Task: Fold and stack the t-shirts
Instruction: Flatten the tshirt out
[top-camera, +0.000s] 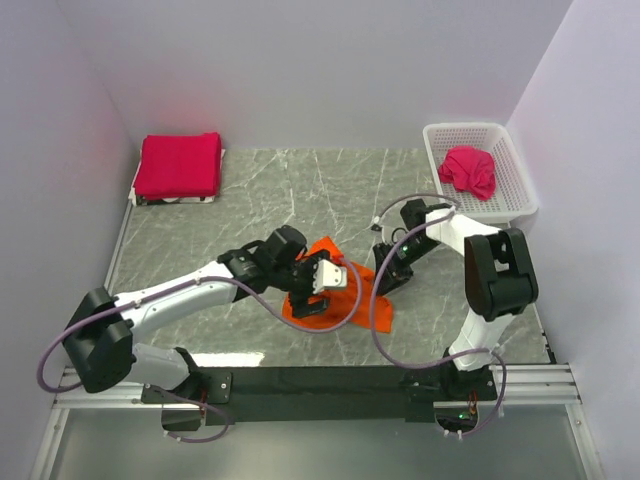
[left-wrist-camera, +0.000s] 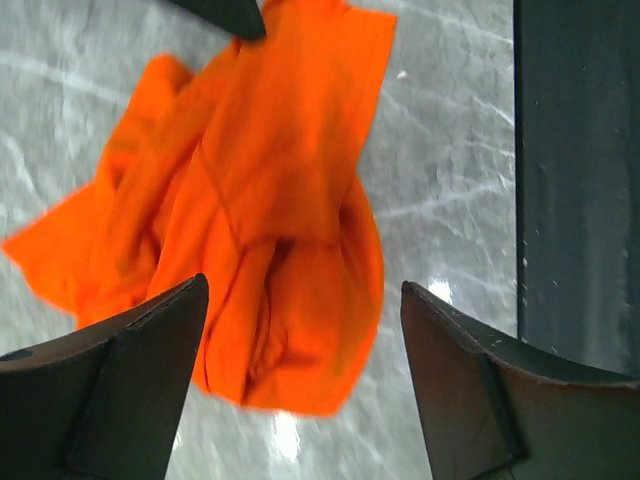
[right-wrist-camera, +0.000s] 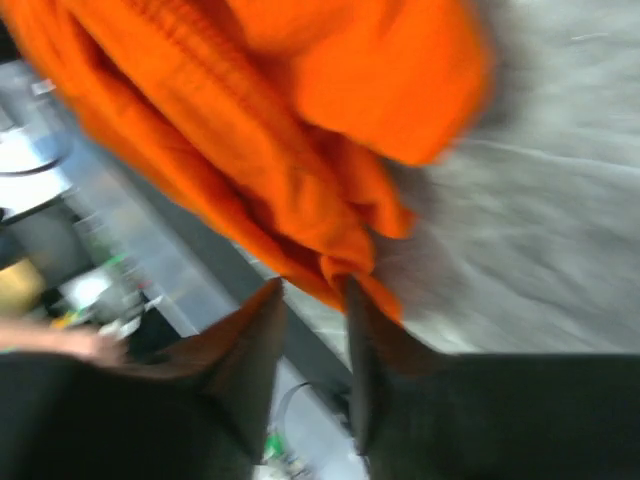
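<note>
The orange t-shirt (top-camera: 352, 302) sits crumpled toward the table's (top-camera: 250, 190) near edge. The left gripper (left-wrist-camera: 302, 290) hovers wide above it. The right gripper (right-wrist-camera: 315, 295) is narrow at a thin hem, hold unclear. That hem may slip out, rebunching the cloth.

Grey marbled bench (top-camera: 300, 190) in view. Crumpled orange t-shirt (top-camera: 345, 292) lies mid-bench. Folded crimson t-shirt (top-camera: 180, 165) far-left, white basket (top-camera: 522, 190) far-right.

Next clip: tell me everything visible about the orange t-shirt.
The orange t-shirt is plain bright cloth, unfolded and crumpled into overlapping folds, lying on the grey marbled table between both arms. The left gripper hangs open above it. The right gripper has its fingers close together at one edge of the cloth; blur hides whether it grips.
</note>
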